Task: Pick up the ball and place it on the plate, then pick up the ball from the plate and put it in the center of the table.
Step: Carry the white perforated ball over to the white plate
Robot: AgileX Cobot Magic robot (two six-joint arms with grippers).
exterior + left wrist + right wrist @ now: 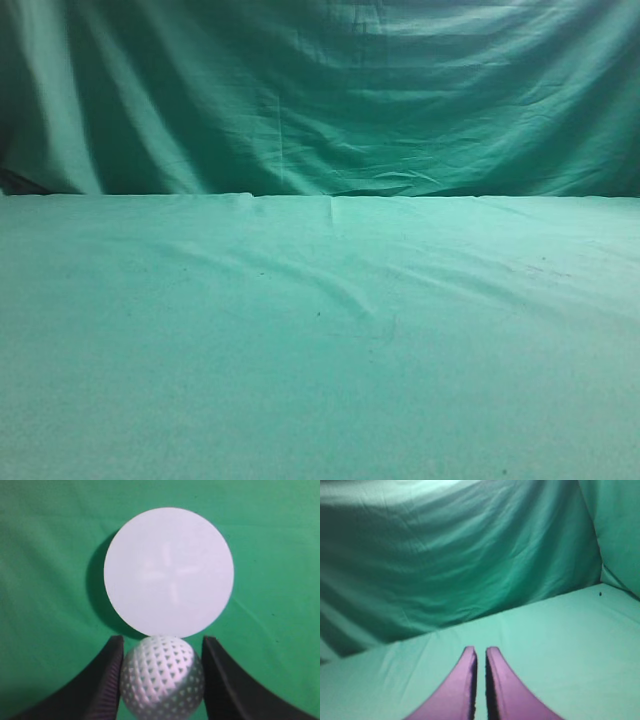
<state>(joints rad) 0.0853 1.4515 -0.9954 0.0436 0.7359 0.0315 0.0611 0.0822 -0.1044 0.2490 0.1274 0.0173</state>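
In the left wrist view my left gripper [163, 640] is shut on the ball [162, 677], a white dimpled sphere held between the two black fingers. The plate [169, 572], a flat white disc, lies on the green table [40, 580] just beyond the ball, and the ball's top overlaps the plate's near rim. My right gripper [481, 651] is shut and empty, low over the table [560, 630]. The exterior view shows only the table [320, 350]; ball, plate and both grippers are outside it.
A draped green backdrop curtain [320, 90] hangs behind the table's far edge and also fills the upper part of the right wrist view [445, 555]. The table cloth has shallow wrinkles [340, 285].
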